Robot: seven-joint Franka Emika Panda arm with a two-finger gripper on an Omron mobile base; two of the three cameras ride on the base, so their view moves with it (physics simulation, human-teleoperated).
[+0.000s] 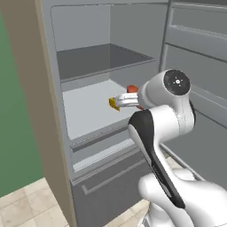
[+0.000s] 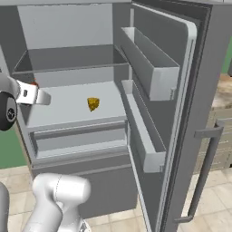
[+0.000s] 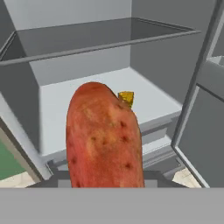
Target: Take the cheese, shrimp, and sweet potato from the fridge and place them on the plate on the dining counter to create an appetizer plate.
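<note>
My gripper [image 1: 125,101] is shut on the sweet potato [image 3: 104,135], a reddish-orange oblong lump that stands upright in front of the hand camera and hides the fingertips. The hand hangs in front of the open fridge [image 1: 48,88], level with its middle shelf [image 2: 68,111]. A red end of the sweet potato [image 1: 132,88] pokes out above the hand [image 2: 38,96]. The cheese [image 2: 93,103], a small yellow wedge, lies alone on that shelf [image 3: 83,105], beyond the sweet potato. The shrimp and the plate are out of view.
The fridge door [image 2: 181,113] stands open on the right with two grey door bins [image 2: 152,74]. An upper shelf [image 1: 102,62] and lower drawers [image 1: 111,177] frame the opening. A tan side panel [image 1: 31,111] bounds the left. Tan cabinets [image 2: 224,136] show past the door.
</note>
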